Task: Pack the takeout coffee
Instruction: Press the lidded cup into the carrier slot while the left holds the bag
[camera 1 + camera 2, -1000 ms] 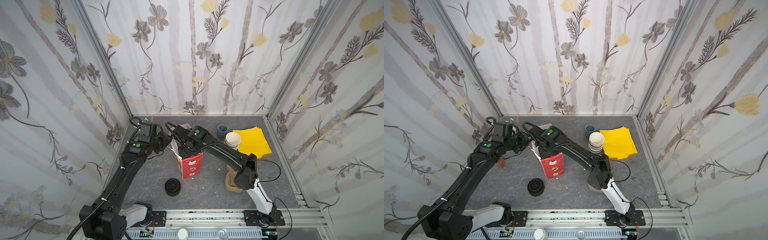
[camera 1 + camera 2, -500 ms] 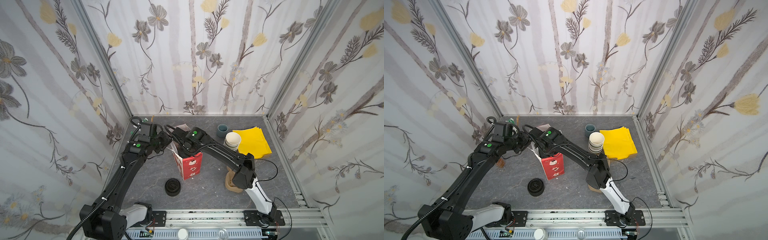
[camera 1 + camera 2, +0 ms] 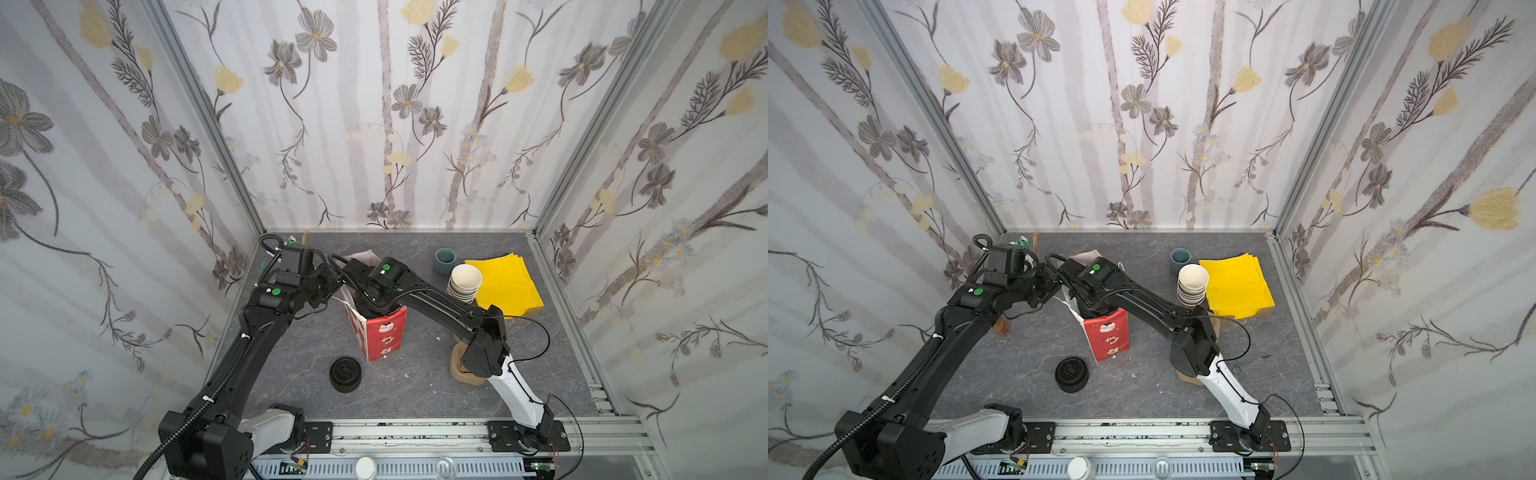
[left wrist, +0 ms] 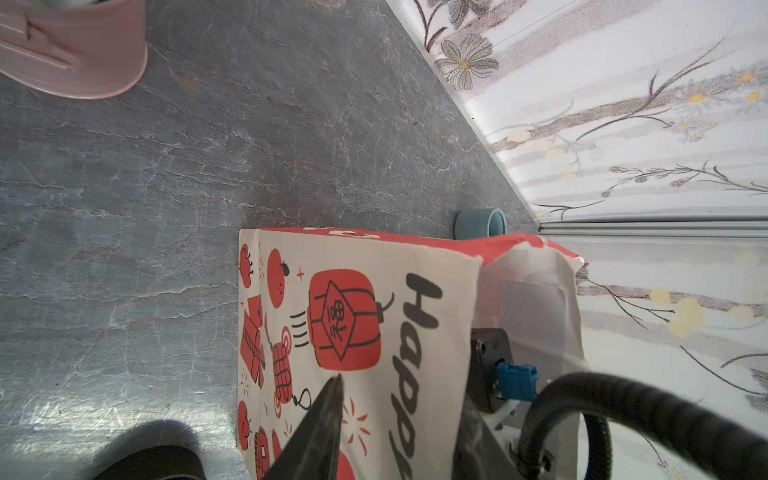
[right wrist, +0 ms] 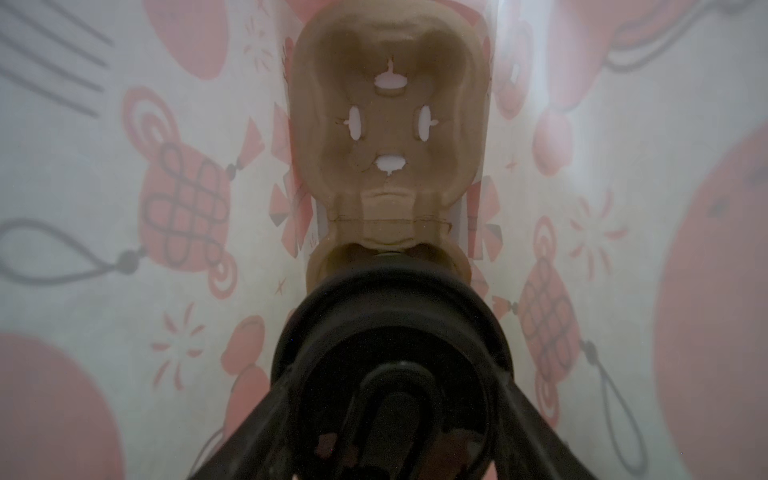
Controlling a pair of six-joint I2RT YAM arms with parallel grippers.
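Note:
A red-and-white paper bag (image 3: 384, 336) (image 3: 1108, 336) stands upright mid-table. My right gripper (image 5: 392, 374) reaches down inside it, so both top views hide its fingers. It is shut on the takeout coffee (image 5: 390, 324), whose black lid fills the space between the fingers. Below the cup, on the bag's floor, lies a brown cardboard cup carrier (image 5: 324, 104); the cup sits at the carrier's near socket. My left gripper (image 4: 399, 428) (image 3: 334, 286) straddles the bag's left wall at the rim, one finger (image 4: 320, 424) outside on the printed panel and the other inside, fingers apart.
A squat stack of black lids (image 3: 345, 374) sits in front of the bag. To the right are stacked paper cups (image 3: 464, 282), yellow napkins (image 3: 505, 282) and a teal cup (image 3: 444, 261). Brown carriers (image 3: 459, 368) lie under the right arm. A pink holder (image 4: 75, 54) stands behind the bag.
The right wrist has shifted slightly at the bag's mouth with the cup in its grip. The left arm and the bag stay where they were.

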